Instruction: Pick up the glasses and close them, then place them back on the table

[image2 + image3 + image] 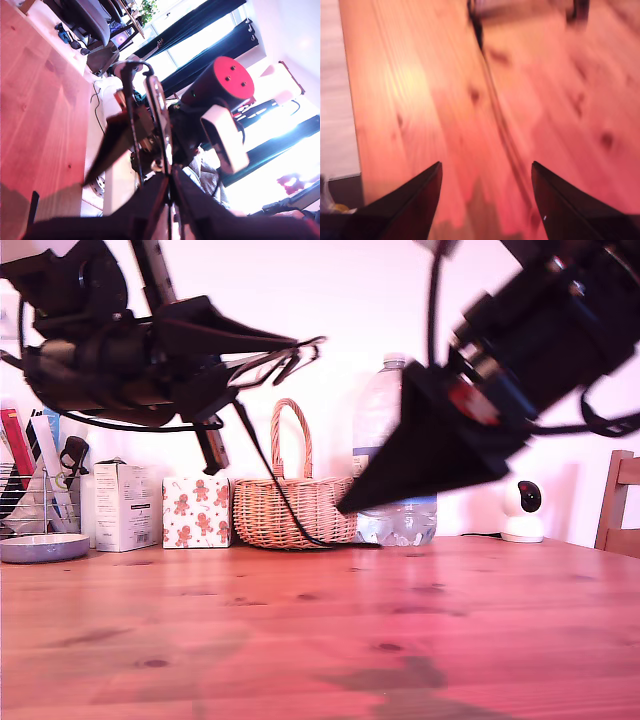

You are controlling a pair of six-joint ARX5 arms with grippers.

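Glasses [285,360] held aloft, well above the counter [320,630], at the exterior view's upper left, pinched in my first claw [262,343], which is clenched on the thin black frame (one temple arm hangs down towards the wicker basket [293,510]). My second claw [485,190] hangs over bare wood, its fingers [415,200] parted and grasping nothing.
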